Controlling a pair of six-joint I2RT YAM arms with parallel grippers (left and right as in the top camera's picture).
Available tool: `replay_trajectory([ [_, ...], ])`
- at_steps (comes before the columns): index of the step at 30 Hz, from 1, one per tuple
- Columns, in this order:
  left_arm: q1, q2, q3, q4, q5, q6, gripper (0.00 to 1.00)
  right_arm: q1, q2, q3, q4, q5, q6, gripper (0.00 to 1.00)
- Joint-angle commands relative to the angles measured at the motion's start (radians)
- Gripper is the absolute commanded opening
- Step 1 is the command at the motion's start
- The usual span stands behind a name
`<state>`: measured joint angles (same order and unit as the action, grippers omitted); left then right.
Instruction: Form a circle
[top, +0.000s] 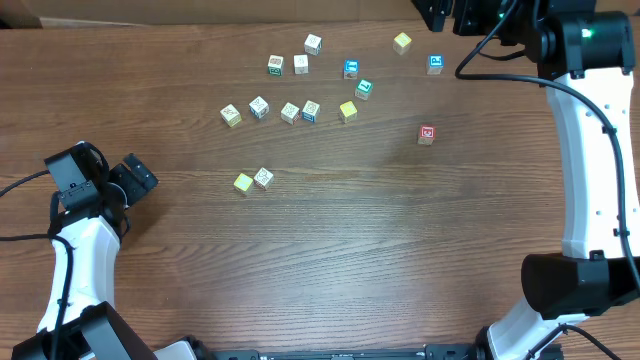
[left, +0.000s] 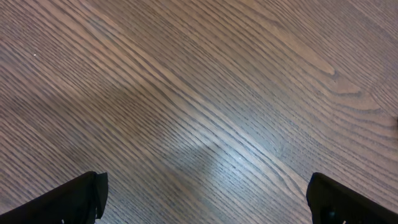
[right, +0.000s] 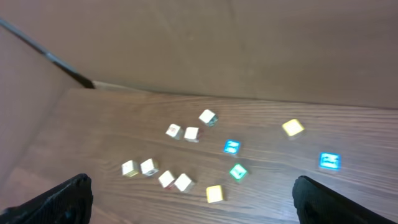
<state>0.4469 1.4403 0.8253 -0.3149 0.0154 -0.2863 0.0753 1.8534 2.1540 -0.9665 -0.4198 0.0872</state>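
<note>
Shows yellow cube just beside pale printed cube on table, apart from scattered cubes strung along far side and lone red cube. Shows left gripper near-left, right gripper above far-right corner, both spread wide, empty.

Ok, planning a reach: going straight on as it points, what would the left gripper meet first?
Most likely the bare wooden tabletop: the left gripper has only wood ahead in its wrist view.
</note>
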Motion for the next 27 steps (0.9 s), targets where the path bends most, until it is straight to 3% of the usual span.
replay_trajectory([
  [1, 0.003, -0.015, -0.003, 0.001, 0.003, -0.009, 1.00, 0.062, 0.046, 0.013, -0.007, -0.015, 0.021, 1.00],
  [8, 0.003, -0.015, -0.003, 0.001, 0.003, -0.009, 1.00, 0.217, 0.224, 0.013, 0.000, -0.053, 0.025, 1.00],
  [14, 0.004, -0.015, -0.003, 0.001, 0.003, -0.009, 1.00, 0.302, 0.370, 0.012, 0.021, -0.023, 0.122, 0.71],
  [18, 0.003, -0.015, -0.003, 0.001, 0.003, -0.009, 1.00, 0.349, 0.455, 0.012, 0.055, 0.113, 0.211, 0.62],
  [22, 0.003, -0.015, -0.003, 0.001, 0.003, -0.009, 0.99, 0.390, 0.523, 0.012, 0.085, 0.356, 0.357, 0.65],
  [27, 0.003, -0.015, -0.003, 0.001, 0.003, -0.009, 1.00, 0.419, 0.559, 0.012, 0.142, 0.437, 0.464, 0.65],
])
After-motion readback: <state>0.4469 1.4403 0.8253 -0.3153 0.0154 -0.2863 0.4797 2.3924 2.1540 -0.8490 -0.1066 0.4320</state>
